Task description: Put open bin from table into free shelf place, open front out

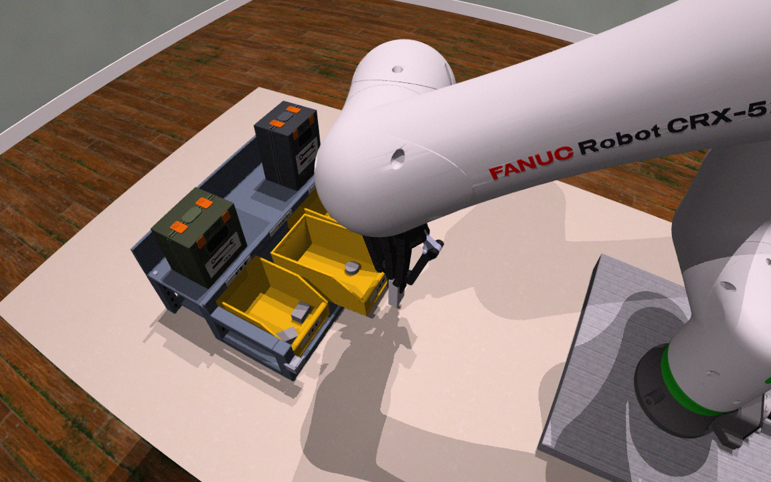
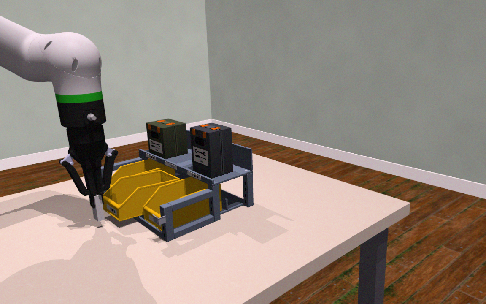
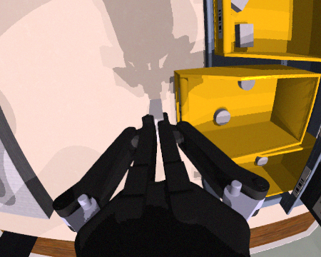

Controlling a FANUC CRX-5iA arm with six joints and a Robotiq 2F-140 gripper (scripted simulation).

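Observation:
The middle yellow bin (image 1: 316,254) (image 2: 135,196) (image 3: 253,137) sits askew between the two other bins, its front end sticking out past the shelf (image 1: 250,333) (image 2: 195,223) over the table. Its open front faces out. Its rear end is just in front of the upper board. Two round grey parts lie in it. Whether it is level is hard to tell. My gripper (image 1: 396,294) (image 2: 97,210) (image 3: 156,108) is shut on a small light-grey piece, pointing down just in front of the bin's front wall, fingertips low over the table. Whether they touch the bin is unclear.
One bin with grey blocks (image 1: 268,298) (image 2: 135,166) (image 3: 267,21) stands on one side; another bin (image 2: 176,192) (image 3: 285,175) is close on the other. A green case (image 1: 197,239) (image 2: 165,139) and a black case (image 1: 286,146) (image 2: 210,151) stand on the upper board.

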